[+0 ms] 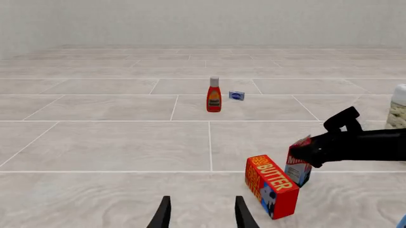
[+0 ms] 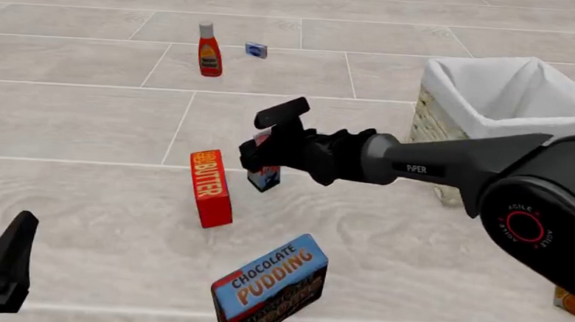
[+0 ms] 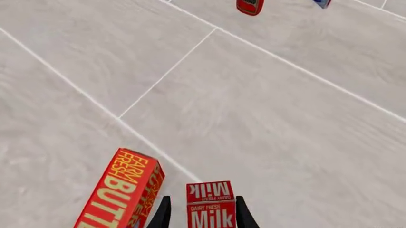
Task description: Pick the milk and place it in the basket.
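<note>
Red-topped milk carton is standing upright on the tiled surface, just beside the butter box on its right side as the front camera sees it, and a bit farther from the camera than the butter. Using the butter as my reference point for everything else too

The right gripper is reaching in from the basket side and sits right at the milk. In the right wrist view the two fingers flank the carton, one on each side, with the "Milk" lettering showing between them. Whether the pads are actually squeezing it or just hugging it close, I honestly can't tell from these shots. The carton's base looks like it's down on the tiles in the front view

The basket is well off to the right of the butter, wicker with white cloth folded over the rim, and the right arm passes across in front of it. No milk in it

The left gripper hangs low on the near-left side of the butter, well apart from it, fingers spread with only bare floor between them, so it's released and carrying nothing

Other stuff: a chocolate pudding box lies tilted on the near side of the butter, a red sauce bottle stands far beyond the butter, and a small blue packet sits just right of that bottle
</note>
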Controlling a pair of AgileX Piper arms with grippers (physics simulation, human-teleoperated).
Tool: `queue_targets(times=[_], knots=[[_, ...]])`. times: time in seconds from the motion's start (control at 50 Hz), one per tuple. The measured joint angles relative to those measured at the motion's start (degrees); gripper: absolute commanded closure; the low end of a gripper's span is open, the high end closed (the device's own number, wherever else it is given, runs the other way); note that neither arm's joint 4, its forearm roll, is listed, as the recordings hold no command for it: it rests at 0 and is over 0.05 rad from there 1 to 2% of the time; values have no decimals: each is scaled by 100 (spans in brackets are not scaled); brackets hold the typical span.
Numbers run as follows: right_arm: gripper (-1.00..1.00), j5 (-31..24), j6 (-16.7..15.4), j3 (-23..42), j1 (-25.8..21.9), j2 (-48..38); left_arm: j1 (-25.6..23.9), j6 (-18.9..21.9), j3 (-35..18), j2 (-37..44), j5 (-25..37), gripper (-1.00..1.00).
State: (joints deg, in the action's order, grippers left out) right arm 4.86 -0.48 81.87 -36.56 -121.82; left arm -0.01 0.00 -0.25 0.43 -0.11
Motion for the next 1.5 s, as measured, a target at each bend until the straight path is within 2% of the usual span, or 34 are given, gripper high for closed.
queue_targets(times=[0.24,0.26,0.64,0.82,1.18,1.5], knots=[[-100,84,61,11,11,-218,0,0,0,0,0,-100],[100,89,62,12,14,-235,0,0,0,0,0,-100],[100,143,-102,-74,53,-183,0,0,0,0,0,-100],[100,125,-275,-227,134,11,0,0,0,0,0,-100],[100,-43,-621,-516,315,789,0,0,0,0,0,-100],[100,-403,-842,-670,622,1743,0,0,0,0,0,-100]])
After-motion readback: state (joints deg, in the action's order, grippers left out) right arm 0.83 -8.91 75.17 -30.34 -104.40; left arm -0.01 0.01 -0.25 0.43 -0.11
